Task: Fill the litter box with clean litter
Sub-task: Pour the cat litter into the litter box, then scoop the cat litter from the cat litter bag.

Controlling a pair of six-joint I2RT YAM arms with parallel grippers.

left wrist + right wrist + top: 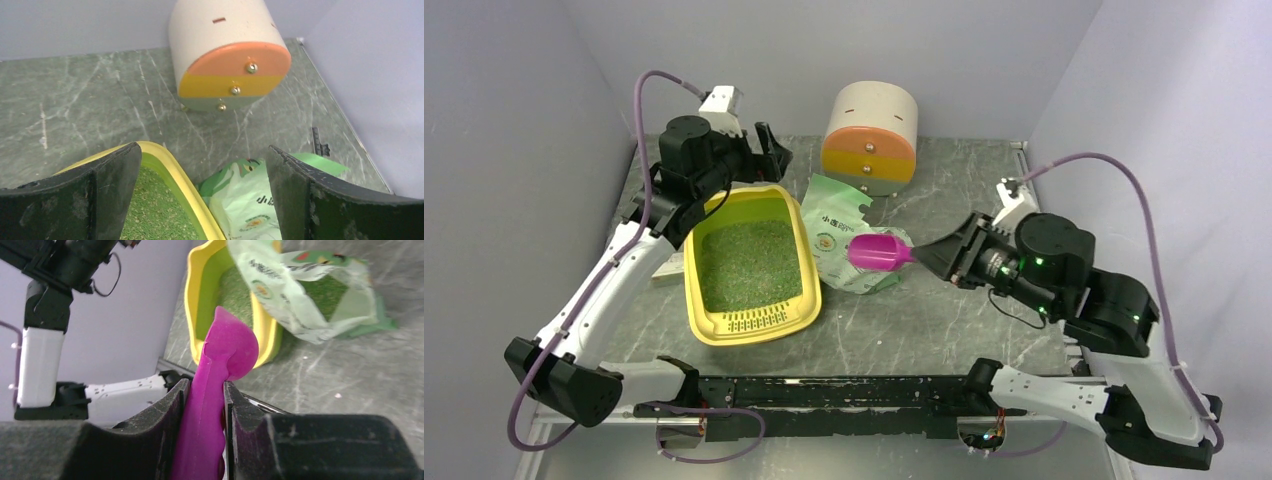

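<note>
My left claw (767, 152) hangs spread wide and holds nothing. It sits at the 12 o'clock end of the litter box (706, 325), over the corner toward 1 o'clock. In my left wrist view, that yellow rim runs below the gap between my two pads.

The litter box lies flat on the surface (924, 320), at about 9 o'clock from its middle. Its slotted grille (759, 318) is at the 6 o'clock end. Clean litter (749, 265) covers the floor of the box in a greenish-grey layer.

At the box's 3 o'clock side, just beside its wall, the pale green printed bag (832, 232) lies slumped. Its mouth is open, and my right wrist view shows more of the same granules inside. At 12 o'clock from the bag, near the back wall, the round drawer cabinet (871, 135) stands apart from everything else.

The magenta scoop (876, 252) is over the bag's 3 o'clock edge, bowl pointing toward 9 o'clock. The bowl holds no litter. My right claw (921, 256) is pinched narrow on the scoop's handle, one pad pressed against each side.
</note>
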